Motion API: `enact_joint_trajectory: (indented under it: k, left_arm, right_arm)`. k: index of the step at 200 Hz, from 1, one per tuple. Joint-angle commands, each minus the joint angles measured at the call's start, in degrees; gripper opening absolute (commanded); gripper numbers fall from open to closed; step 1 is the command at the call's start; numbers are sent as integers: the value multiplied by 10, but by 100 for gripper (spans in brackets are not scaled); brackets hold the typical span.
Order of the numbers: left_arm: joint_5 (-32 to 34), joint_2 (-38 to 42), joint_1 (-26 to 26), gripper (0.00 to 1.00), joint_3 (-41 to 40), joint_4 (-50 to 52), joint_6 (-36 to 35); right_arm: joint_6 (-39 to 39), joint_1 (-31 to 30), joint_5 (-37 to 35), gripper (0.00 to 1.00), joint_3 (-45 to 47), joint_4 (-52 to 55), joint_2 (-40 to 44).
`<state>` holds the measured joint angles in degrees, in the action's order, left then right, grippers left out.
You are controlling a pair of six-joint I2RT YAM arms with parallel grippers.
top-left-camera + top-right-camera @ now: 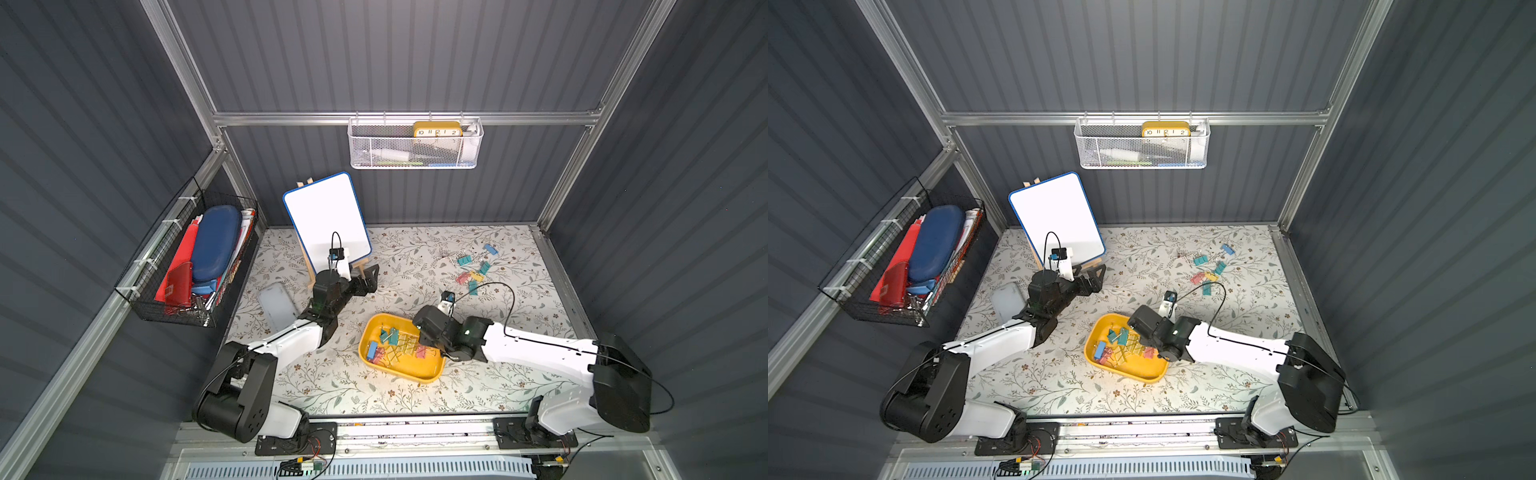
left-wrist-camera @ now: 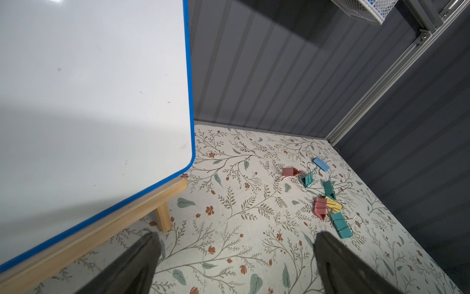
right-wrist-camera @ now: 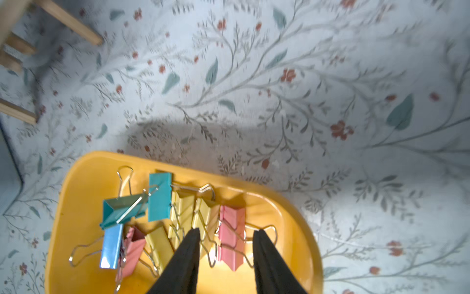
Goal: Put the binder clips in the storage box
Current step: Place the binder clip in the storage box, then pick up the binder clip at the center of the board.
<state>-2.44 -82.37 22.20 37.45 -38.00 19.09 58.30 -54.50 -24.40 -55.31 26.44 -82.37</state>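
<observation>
Yellow storage box (image 1: pixel 415 376) sits a bit below the middle of the frame in both top views, on the flowery bench (image 1: pixel 374 395), with a heap of binder clips (image 1: pixel 392 340) already inside. The right arm (image 1: pixel 532 345) reaches in from the lower right and its wrist hangs over the box's right edge. From up there I honestly cannot tell how the right jaws stand, because the wrist covers them. A loose bunch of clips (image 1: pixel 1208 272) lies out on the bench to the upper right of the box, well apart from it. The left arm (image 1: pixel 1000 336) points toward the whiteboard (image 1: pixel 1059 216).

Left wrist view: the left jaws are spread wide at the bottom edge with nothing between them. The whiteboard fills the left half. The loose bunch of clips (image 2: pixel 328 201) is at middle right, and I count about seven in pink, teal, blue and yellow, way clearer than from above.

Right wrist view settles the rest. The right jaws are parted with a gap and pinch nothing, hovering over the storage box (image 3: pixel 84 178). A pink clip (image 3: pixel 231 236) lies on the box floor under that gap. So I'd call this the drop-off step.

Next move, I reckon: lift clear, swing to the loose bunch and take one clip off its edge, since the wire handles overlap and could drag a neighbour along.
</observation>
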Motion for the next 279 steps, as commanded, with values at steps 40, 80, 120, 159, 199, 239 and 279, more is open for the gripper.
enact_joint_trajectory:
  k: [40,80,120,159,199,239,279]
  left_arm:
    - [4,10,0,99,5,9,2]
    - [-31,14,0,99,4,-1,-15]
    - [-37,10,0,99,6,-2,-13]
    - [-35,10,0,99,7,-1,-12]
    - [-34,7,0,99,6,-3,-12]
    - [-57,1,0,99,7,-10,-14]
    - [-97,0,2,99,3,-28,-19]
  right_arm:
    - [-159,229,54,43,-109,-16,-45]
    - [-122,333,138,46,-144,-67,-140]
    - [-82,380,172,47,-140,-118,-199]
    - [-92,404,172,55,-151,-133,-232]
    - [-93,426,195,44,-156,-156,-260]
    - [-91,432,239,11,-165,-170,-269]
    - [-88,424,287,0,-152,-167,-215]
